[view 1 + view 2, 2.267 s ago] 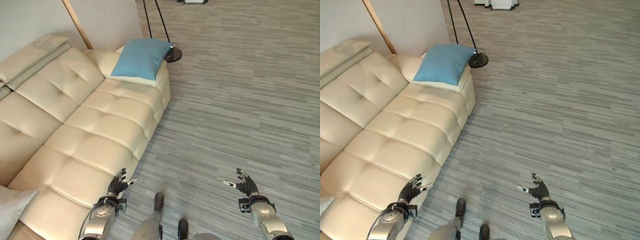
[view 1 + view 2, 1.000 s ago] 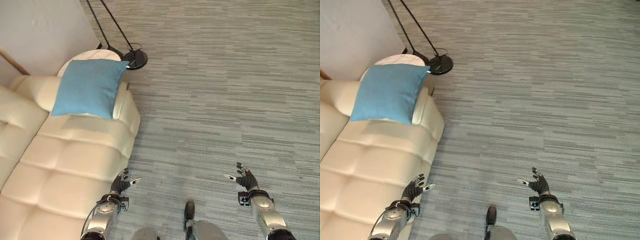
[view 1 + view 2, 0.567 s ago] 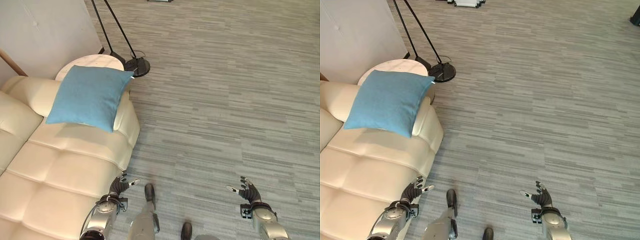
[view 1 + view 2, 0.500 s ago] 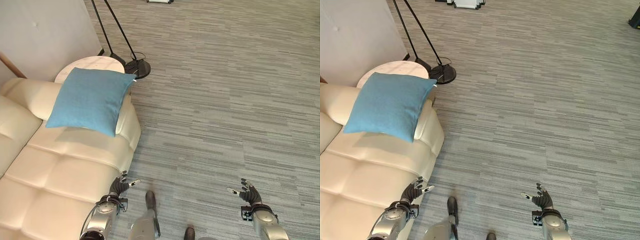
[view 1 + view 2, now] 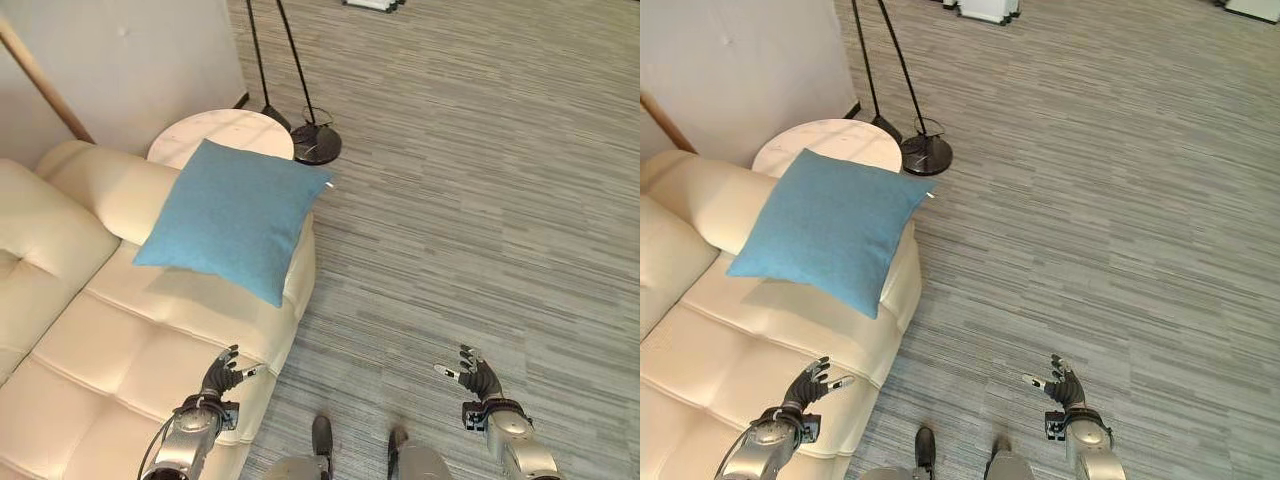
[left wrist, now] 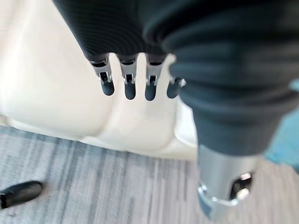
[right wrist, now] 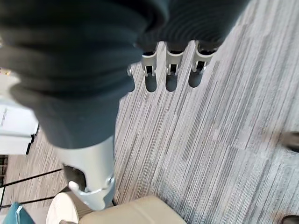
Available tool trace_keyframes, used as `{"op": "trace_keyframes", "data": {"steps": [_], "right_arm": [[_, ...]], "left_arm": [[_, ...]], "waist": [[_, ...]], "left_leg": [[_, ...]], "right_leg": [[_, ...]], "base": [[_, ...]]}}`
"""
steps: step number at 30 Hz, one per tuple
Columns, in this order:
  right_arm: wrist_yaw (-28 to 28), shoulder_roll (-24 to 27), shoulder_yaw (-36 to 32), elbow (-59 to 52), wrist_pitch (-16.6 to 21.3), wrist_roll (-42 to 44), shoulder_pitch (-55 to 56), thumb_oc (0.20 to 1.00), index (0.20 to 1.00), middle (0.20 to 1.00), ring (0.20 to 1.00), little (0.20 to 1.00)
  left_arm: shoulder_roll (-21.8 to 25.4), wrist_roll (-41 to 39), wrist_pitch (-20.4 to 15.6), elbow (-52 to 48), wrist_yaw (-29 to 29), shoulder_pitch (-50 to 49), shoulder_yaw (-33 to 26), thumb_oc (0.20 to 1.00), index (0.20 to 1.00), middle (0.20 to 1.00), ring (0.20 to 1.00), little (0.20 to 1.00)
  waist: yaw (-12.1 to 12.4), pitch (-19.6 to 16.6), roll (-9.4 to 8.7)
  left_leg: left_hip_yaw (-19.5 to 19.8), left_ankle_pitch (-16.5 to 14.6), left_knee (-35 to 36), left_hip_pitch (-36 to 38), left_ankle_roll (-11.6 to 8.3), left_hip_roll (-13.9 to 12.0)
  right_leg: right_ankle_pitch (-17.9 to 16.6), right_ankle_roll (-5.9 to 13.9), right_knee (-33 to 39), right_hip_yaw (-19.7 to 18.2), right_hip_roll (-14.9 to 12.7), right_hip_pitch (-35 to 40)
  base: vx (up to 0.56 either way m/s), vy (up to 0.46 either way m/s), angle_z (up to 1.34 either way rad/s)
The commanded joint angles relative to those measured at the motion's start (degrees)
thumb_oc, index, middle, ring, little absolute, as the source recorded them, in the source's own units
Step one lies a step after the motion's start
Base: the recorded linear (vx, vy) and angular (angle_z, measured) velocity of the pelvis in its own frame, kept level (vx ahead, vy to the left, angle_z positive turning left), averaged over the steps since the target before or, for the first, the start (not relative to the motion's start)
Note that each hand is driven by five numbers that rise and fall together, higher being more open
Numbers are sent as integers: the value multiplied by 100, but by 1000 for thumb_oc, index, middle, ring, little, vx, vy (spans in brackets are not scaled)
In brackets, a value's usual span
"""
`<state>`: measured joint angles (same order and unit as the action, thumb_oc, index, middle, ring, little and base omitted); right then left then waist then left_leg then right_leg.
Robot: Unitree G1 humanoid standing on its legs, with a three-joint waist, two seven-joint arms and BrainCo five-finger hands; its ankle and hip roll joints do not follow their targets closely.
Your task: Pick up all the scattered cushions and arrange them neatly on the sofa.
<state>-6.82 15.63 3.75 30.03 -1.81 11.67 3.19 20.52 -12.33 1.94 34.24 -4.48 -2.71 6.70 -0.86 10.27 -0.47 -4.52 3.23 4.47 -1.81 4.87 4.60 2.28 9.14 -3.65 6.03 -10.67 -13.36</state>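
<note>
Sofa [image 5: 130, 340]: cream leather, the landmark for everything below.
Blue cushion [image 5: 232, 218]: lying on the sofa's end armrest, tilted, one corner poking out past the edge toward the floor.
Side table [image 5: 225, 133]: small round one just behind that armrest, with a floor lamp base [image 5: 316, 145] right next to it.
Left hand [image 5: 222, 375]: over the sofa's front edge, fingers relaxed and spread, nothing in it.
Right hand [image 5: 474, 376]: out over the carpet, well apart from the sofa, fingers loose too, holding nothing.
What could go wrong: honestly that cushion looks half-perched, so a clumsy nudge could slide it off the armrest. Swinging an arm near the lamp poles might tip them as well.
</note>
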Motion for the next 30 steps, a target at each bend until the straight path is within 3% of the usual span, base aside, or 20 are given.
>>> {"op": "trace_keyframes", "data": {"steps": [1, 5, 6, 8, 10, 13, 14, 17, 18, 20, 22, 23, 25, 27, 30], "right_arm": [[-30, 185, -173, -209, 92, -50, -104, 1000, 1000, 1000, 1000, 1000], [-3, 186, -166, -182, 87, -110, -118, 1000, 1000, 1000, 1000, 1000], [20, 183, -163, -198, 95, -90, -55, 1000, 1000, 1000, 1000, 1000], [66, 273, -107, -183, 118, -31, -33, 1000, 1000, 1000, 1000, 1000], [45, 327, -76, -181, 128, 31, -43, 1000, 1000, 1000, 1000, 1000], [45, 380, -52, -191, 173, 117, -36, 1000, 1000, 1000, 1000, 1000], [58, 439, -48, -233, 157, 118, 17, 1000, 1000, 1000, 1000, 1000], [60, 518, -54, -232, 120, 97, 13, 1000, 1000, 1000, 1000, 1000], [71, 574, -92, -193, 89, 77, 6, 1000, 1000, 1000, 1000, 1000], [70, 591, -121, -155, 80, 67, 28, 1000, 1000, 1000, 1000, 1000], [-12, 616, -163, -82, 63, 100, 88, 1000, 1000, 1000, 1000, 1000], [-61, 620, -166, -42, 68, 96, 108, 1000, 1000, 1000, 1000, 1000], [-86, 592, -143, -46, 52, 100, 139, 1000, 1000, 1000, 1000, 1000], [-96, 505, -104, 44, 49, 80, 133, 1000, 1000, 1000, 1000, 1000], [-37, 409, 11, 39, 5, -96, 60, 1000, 1000, 1000, 1000, 1000]], "left_arm": [[83, 97, -241, -344, -18, 123, -83, 1000, 1000, 1000, 1000, 1000], [41, 36, -284, -221, -36, 145, -141, 1000, 1000, 1000, 1000, 1000], [2, -66, -287, -120, -37, 122, -141, 1000, 1000, 1000, 1000, 1000], [-118, -383, -275, 3, -73, 84, -126, 1000, 1000, 1000, 1000, 1000], [-217, -597, -252, 171, -85, 104, -117, 1000, 1000, 1000, 1000, 1000], [-298, -799, -229, 409, -126, 158, -153, 1000, 1000, 1000, 1000, 1000], [-324, -893, -204, 491, -147, 166, -193, 1000, 1000, 1000, 1000, 1000], [-324, -910, -211, 474, -166, 160, -234, 1000, 1000, 1000, 1000, 1000], [-346, -902, -198, 444, -147, 130, -239, 1000, 1000, 1000, 1000, 1000], [-343, -878, -185, 425, -159, 105, -231, 1000, 1000, 1000, 1000, 1000], [-325, -734, -133, 364, -139, 116, -177, 1000, 1000, 1000, 1000, 1000], [-299, -672, -123, 373, -161, 159, -162, 1000, 1000, 1000, 1000, 1000], [-249, -657, -134, 298, -180, 205, -186, 1000, 1000, 1000, 1000, 1000], [-234, -532, -109, 328, -148, 158, -168, 1000, 1000, 1000, 1000, 1000], [-211, -492, -90, 251, -102, -35, -228, 1000, 1000, 1000, 1000, 1000]], "waist": [[-127, 172, -14], [-184, 145, -53], [-197, 29, -131], [-235, -107, -119], [-241, -175, -87], [-201, -187, -116], [-151, -120, -210], [-45, -19, -315], [17, 30, -361], [43, 46, -387], [103, 59, -314], [81, 79, -303], [22, 33, -260], [0, -139, -275], [113, -309, -362]], "left_leg": [[71, -854, -444, 239, -484, -539], [276, -1076, -418, 589, -606, -634], [348, -1146, -360, 819, -691, -774], [416, -1090, -445, 924, -873, -1151], [518, -773, -791, 766, -986, -1344], [615, -416, -1389, 582, -996, -1373], [526, -160, -2203, 223, -923, -1397], [371, -348, -2610, -166, -761, -1240], [180, -614, -2520, -503, -710, -1105], [-16, -733, -2334, -627, -682, -1105], [-610, -261, -1460, -977, -785, -1210], [-950, -163, -1198, -1012, -906, -1306], [-1488, -27, -837, -893, -915, -1415], [-1516, 47, -605, -731, -860, -1286], [-1400, -134, -358, -466, -690, -1041]], "right_leg": [[-317, 59, 185, -105, 24, 147], [-493, 164, 461, -49, -90, 32], [-551, 128, 258, -141, -44, 106], [-394, -36, -16, -147, 159, 237], [-233, -206, -80, -47, 334, 365], [-94, -380, -42, 18, 483, 593], [63, -532, -13, 126, 505, 849], [213, -626, -9, 196, 488, 1028], [340, -601, 18, 275, 467, 1171], [395, -585, 30, 351, 437, 1225], [500, -555, 152, 580, 544, 1464], [638, -514, 173, 706, 569, 1614], [705, -474, 124, 926, 581, 1674], [751, -392, 118, 1071, 508, 1859], [712, -224, 63, 1087, 316, 1913]], "base": [[267, -185, 37], [310, -255, 46], [567, -536, 66], [482, -525, 55], [235, -299, 49], [188, -220, 16], [233, -274, -2], [202, -197, 31], [172, -121, 31], [173, -55, 30], [253, -20, 36], [195, 3, 57], [201, 62, 92], [337, 178, 48], [332, 277, 28]]}}
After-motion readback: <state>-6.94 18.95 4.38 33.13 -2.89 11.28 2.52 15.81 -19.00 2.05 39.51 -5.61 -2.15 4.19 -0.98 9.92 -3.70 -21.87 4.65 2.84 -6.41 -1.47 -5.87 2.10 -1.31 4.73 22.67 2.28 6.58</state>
